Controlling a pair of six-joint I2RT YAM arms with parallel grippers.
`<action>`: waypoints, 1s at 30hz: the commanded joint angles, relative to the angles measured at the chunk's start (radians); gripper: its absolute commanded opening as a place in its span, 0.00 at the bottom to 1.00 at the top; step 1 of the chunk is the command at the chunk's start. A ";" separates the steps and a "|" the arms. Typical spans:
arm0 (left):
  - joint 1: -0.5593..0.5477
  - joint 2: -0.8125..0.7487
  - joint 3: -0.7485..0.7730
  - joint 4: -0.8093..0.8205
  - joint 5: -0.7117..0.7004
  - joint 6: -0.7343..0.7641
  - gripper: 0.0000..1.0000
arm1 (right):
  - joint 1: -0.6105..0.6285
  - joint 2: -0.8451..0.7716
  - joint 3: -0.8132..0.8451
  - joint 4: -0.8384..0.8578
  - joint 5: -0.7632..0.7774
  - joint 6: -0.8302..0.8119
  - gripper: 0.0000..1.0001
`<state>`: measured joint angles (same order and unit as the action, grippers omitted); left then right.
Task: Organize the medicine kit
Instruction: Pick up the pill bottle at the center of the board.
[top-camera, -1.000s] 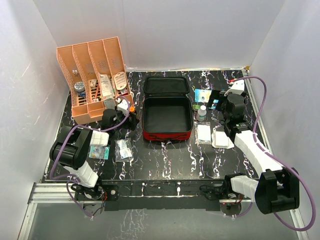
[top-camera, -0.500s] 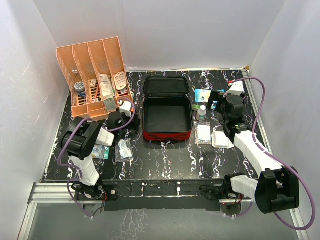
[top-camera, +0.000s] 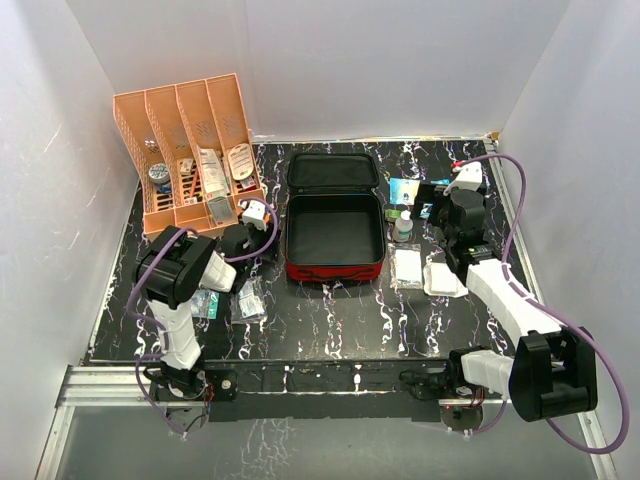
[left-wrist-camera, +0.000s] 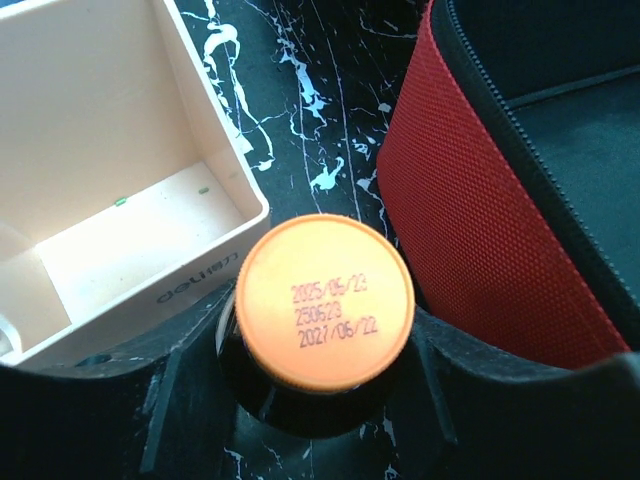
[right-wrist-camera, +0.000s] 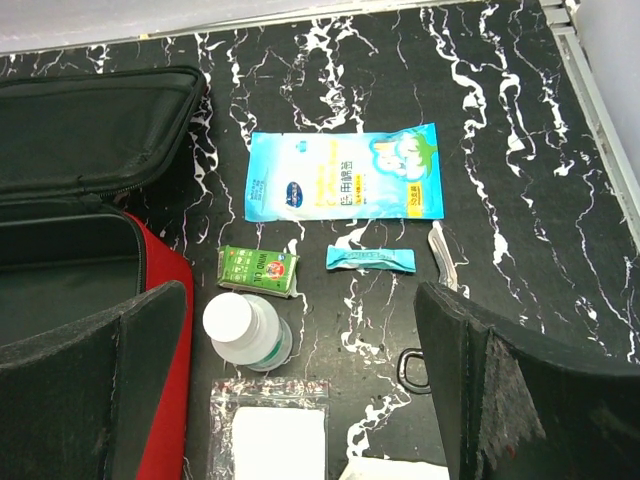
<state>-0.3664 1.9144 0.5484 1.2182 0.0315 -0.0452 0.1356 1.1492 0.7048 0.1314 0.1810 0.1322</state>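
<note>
From above, one red medicine kit (top-camera: 334, 225) lies open in the middle of the table (top-camera: 330, 310). The left hand (top-camera: 260, 222) is just beside its left wall, near the orange rack (top-camera: 185, 150), and the right hand (top-camera: 433, 200) is on its right. At the left wrist, one orange-capped bottle (left-wrist-camera: 322, 300) stands between the fingers; I cannot tell if they pinch it. At the right wrist, the fingers are spread wide above one blue pouch (right-wrist-camera: 345, 185), one green box (right-wrist-camera: 258, 272), one teal sachet (right-wrist-camera: 370, 259) and one white-capped bottle (right-wrist-camera: 245, 330).

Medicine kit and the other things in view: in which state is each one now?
medicine kit: open, lid laid back, empty.
orange-capped bottle: upright, capped, between the fingers of the left gripper.
left gripper: around that bottle; grip unclear.
right gripper: open, empty.
white-capped bottle: upright, capped.
</note>
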 joint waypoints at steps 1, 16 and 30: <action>-0.009 0.033 0.020 0.119 -0.033 0.000 0.49 | 0.004 0.011 -0.010 0.069 -0.022 -0.008 0.98; -0.010 -0.196 0.039 -0.181 0.068 0.012 0.04 | 0.004 -0.007 -0.040 0.073 -0.001 0.018 0.98; -0.011 -0.457 0.566 -1.356 0.559 0.092 0.00 | 0.004 0.064 0.069 -0.011 0.063 0.079 0.98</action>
<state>-0.3706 1.4586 0.9607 0.2306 0.3618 0.0044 0.1360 1.1870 0.6971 0.1230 0.1860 0.1707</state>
